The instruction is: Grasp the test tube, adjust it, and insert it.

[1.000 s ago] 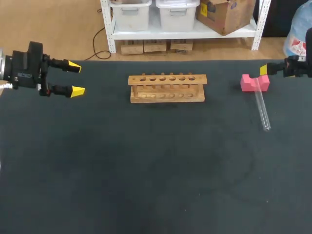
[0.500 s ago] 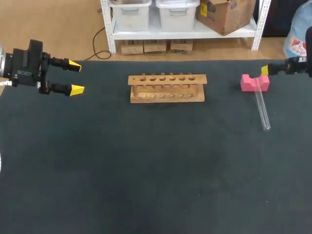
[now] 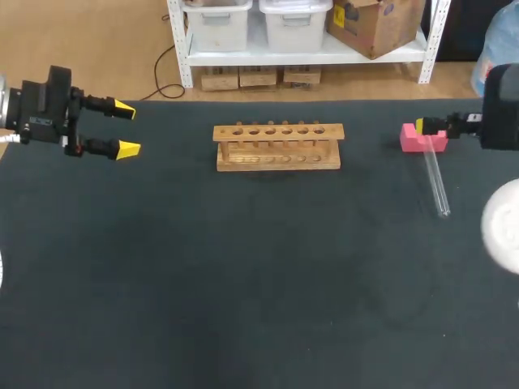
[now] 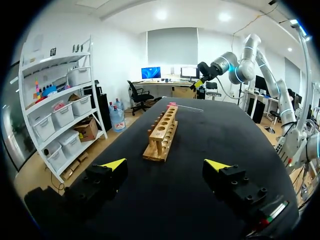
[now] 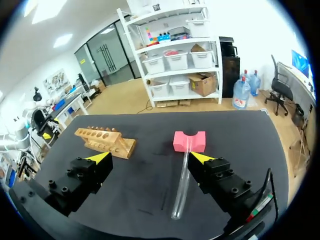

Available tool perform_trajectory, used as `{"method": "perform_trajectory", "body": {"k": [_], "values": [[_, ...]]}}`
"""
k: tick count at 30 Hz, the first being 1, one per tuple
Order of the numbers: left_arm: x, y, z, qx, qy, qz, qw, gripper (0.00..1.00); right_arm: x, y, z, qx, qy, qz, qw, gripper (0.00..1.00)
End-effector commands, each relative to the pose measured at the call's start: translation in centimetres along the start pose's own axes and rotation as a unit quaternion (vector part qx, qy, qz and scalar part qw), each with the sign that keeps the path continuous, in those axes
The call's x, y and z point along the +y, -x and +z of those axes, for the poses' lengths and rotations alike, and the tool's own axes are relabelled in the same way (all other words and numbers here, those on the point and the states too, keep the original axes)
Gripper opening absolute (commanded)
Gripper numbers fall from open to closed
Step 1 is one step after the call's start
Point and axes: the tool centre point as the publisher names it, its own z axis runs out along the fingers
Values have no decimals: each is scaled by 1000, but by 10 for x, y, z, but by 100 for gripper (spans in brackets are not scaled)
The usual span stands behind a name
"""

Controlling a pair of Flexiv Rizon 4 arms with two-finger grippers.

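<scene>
Scene: a dark table (image 3: 243, 284) with a wooden rack (image 3: 277, 147) standing on it. The rack has one row of holes along its top, and every hole looks empty.
Test tube: the test tube (image 3: 435, 180) is clear glass and lies well off the rack's right end. One end is propped in the notch of a pink block (image 3: 422, 138). The other end rests on the table, nearer the robot than the rack.
Left gripper: the left gripper (image 3: 126, 130) hangs well off the rack's left end and points toward the rack. Its fingers are spread wide with nothing between them.
Right gripper: the right gripper (image 5: 150, 158) is past the rack's right end, close to the pink block. Its fingers stand wide apart and empty. The tube lies ahead of them, in line with the gap, and is not touched.
Progress: the task appears barely begun. Nothing is grasped and the tube is not lifted.
Left to do: all three steps likely remain, which are to close on the tube, turn it upright, and lower it into a rack hole.
</scene>
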Motion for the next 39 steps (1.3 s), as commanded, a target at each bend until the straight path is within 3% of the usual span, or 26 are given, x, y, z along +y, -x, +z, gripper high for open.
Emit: {"method": "perform_trajectory", "body": {"k": [1,13,24,39], "values": [[1,-1,0,-1,-1,1,1000,100,3,-11,19,-29,-135,-2,990,100],[1,-1,0,-1,-1,1,1000,100,-21,-21,36,-79,-160,-51,983,100],[1,-1,0,-1,-1,1,1000,100,-35,-39,55,-77,-204,-84,972,100],[1,-1,0,-1,-1,1,1000,100,-49,-46,74,-51,-210,-63,974,100]]}}
